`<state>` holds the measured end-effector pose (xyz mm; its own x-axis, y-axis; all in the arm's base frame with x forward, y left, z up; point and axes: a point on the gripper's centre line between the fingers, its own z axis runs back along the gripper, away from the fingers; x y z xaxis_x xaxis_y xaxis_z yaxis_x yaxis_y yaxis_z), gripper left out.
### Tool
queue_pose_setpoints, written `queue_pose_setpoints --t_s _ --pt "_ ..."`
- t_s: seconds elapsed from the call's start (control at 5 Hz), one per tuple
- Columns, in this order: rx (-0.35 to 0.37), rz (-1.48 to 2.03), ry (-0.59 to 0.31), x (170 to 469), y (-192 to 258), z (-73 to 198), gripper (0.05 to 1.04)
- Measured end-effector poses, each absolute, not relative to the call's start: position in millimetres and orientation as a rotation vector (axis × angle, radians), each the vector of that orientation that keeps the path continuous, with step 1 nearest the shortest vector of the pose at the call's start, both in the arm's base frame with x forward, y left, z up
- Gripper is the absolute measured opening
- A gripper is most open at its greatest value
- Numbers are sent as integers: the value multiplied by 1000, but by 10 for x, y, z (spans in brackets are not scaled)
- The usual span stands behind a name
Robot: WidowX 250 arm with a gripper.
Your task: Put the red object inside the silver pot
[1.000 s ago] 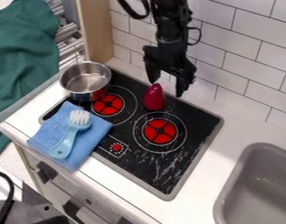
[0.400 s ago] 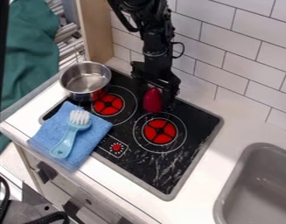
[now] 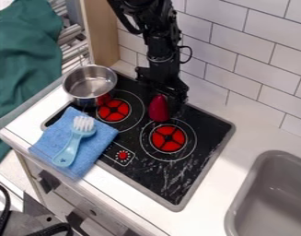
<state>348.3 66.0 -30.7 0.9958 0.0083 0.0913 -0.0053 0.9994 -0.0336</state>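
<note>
Red, smooth, tapered object (image 3: pixel 159 109) beside the black hand (image 3: pixel 163 88); its grip I cannot tell.

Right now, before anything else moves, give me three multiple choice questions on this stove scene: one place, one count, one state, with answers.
1. Where does the brush lie?
A. In the sink
B. On the blue cloth
C. Against the tiles

2. How many red burners show on the stovetop?
A. Two
B. Three
C. Four

3. How does the silver pot stand?
A. Upside down
B. Lidded
C. Upright, uncovered

1 B: its handle and head rest over the cloth.
2 A: one beside the pot, one farther right.
3 C: its inside shows.
</note>
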Motion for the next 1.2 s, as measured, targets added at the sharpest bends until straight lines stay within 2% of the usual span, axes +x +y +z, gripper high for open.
queue_pose_setpoints --t_s 0.2,0.4,0.6,0.8,1.2 --pt "-31 -34 -85 3481 614 -308 700" --pt "-23 -63 -112 3515 622 -213 700" --pt "8 -70 -169 3553 688 25 699" --pt "44 -2 -224 3471 974 300 700" --pt "82 161 -220 3216 1691 293 699"
